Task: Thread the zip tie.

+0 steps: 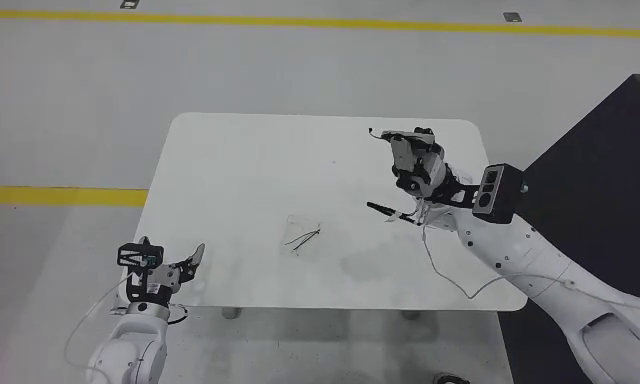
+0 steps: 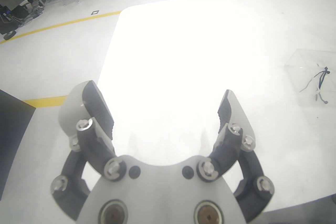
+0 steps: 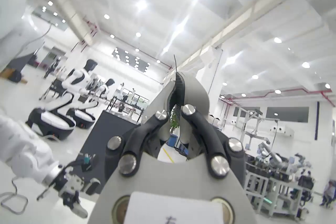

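We find the right pincer (image 3: 179,76) raised off the worktop (image 1: 250,164), beyond the clear tray (image 1: 289,221) and to its right, clamped tight on a single black zip tie (image 3: 175,61) whose thin tail pokes out past its tips. That grip, we judge, leaves the free end exposed so it can be fed through the tie's head. The left pincer (image 2: 160,99) hangs spread wide, holding nothing, at the worktop's near edge, well to the left of the tray, and we read it as free to take the tie's other end. Inside the tray spare ties (image 2: 320,80) lie loose, which we take for the supply.
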